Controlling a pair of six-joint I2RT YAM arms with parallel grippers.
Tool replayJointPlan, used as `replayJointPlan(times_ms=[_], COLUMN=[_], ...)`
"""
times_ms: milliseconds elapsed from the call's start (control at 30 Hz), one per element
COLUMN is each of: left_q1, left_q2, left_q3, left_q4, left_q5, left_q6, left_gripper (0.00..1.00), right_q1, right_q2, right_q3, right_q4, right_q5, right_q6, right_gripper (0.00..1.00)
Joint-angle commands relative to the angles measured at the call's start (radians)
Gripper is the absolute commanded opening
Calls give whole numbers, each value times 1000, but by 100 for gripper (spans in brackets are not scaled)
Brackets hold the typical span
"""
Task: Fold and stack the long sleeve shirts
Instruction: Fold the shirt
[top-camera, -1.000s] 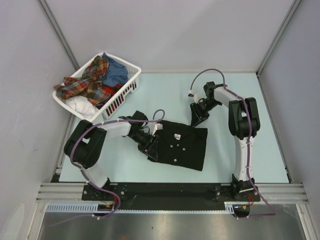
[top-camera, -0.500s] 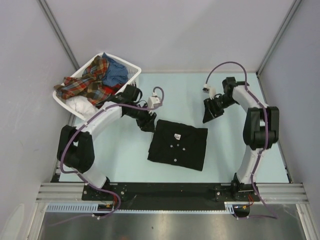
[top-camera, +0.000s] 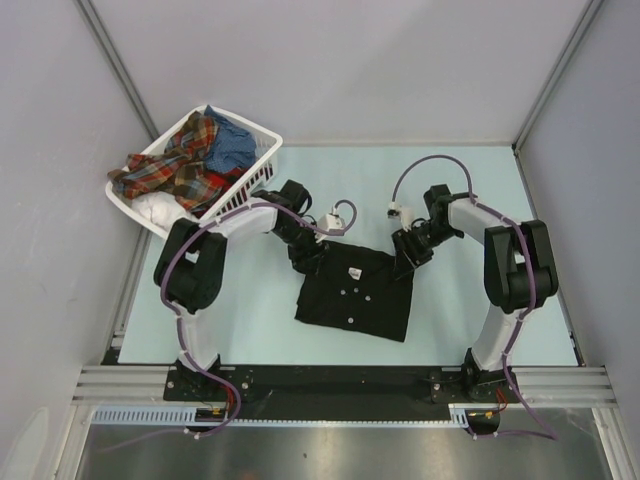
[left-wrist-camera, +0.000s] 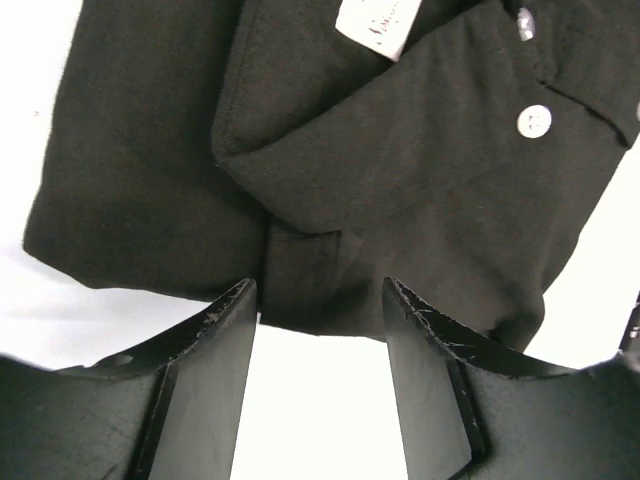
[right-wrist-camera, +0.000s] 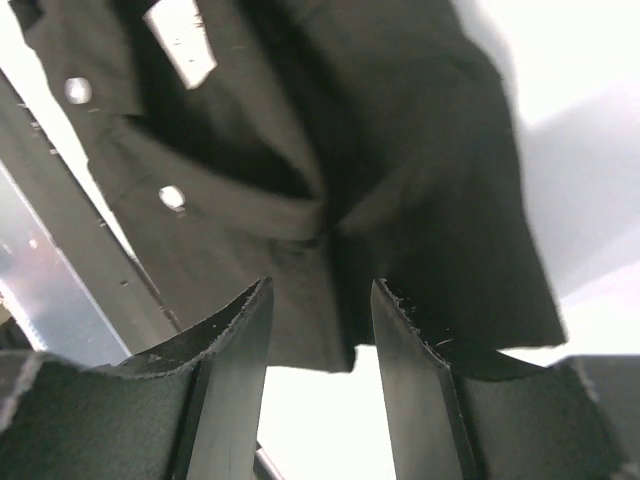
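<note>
A black long sleeve shirt (top-camera: 355, 292) lies folded into a rectangle on the pale table, collar, white label and buttons up. My left gripper (top-camera: 306, 258) is open at the shirt's far left corner; the left wrist view shows the shirt's edge (left-wrist-camera: 330, 200) just past the open fingertips (left-wrist-camera: 232, 310). My right gripper (top-camera: 403, 262) is open at the far right corner; the right wrist view shows the shirt (right-wrist-camera: 300, 180) beyond its open fingertips (right-wrist-camera: 395, 310). Neither holds cloth. More shirts, red-orange plaid (top-camera: 175, 165), blue (top-camera: 232, 148) and white (top-camera: 160, 212), lie in the basket.
A white slatted plastic basket (top-camera: 245, 190) stands at the far left of the table. Grey walls close in the back and both sides. A black rail (top-camera: 340, 385) runs along the near edge at the arm bases.
Both grippers swung away from the shirt and have come back down to its far corners, left at the far left corner, right at the far right. The shirt stays folded in place.
</note>
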Motion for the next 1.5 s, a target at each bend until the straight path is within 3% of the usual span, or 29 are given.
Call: replayJointPlan(times_ms=[0,233,333,367,433,467,600,1000,1300,1467], left_q1=[1,1,1,1,1,2,13,54,64,97], left_q2=[22,31,28,22,7,-8,-25,66,171,197], left_q3=[43,56,64,66,66,69,95,254,288,277], left_q4=[11,20,1,-14,-28,-43,-83,-101,21,95], left_q5=[9,32,47,56,76,82,91,59,-16,-53], left_q6=[53,48,60,65,74,73,66,20,-61,-159], left_gripper=[59,53,43,39,28,19,0,0,0,6], right_q1=[-2,-3,-3,-3,-3,-2,-5,-59,-89,-92], right_q2=[24,5,-5,-10,-30,-36,-68,-53,57,79], right_q3=[-29,-69,-63,-60,-48,-43,-26,59,64,70], right_q4=[53,65,45,36,26,16,4,41,165,232], right_q5=[30,67,64,62,56,54,63,88,182,238], right_q6=[-22,-44,-51,-53,-53,-47,-45,-13,36,85], right_gripper=[50,51,39,28,16,2,0,0,0,0])
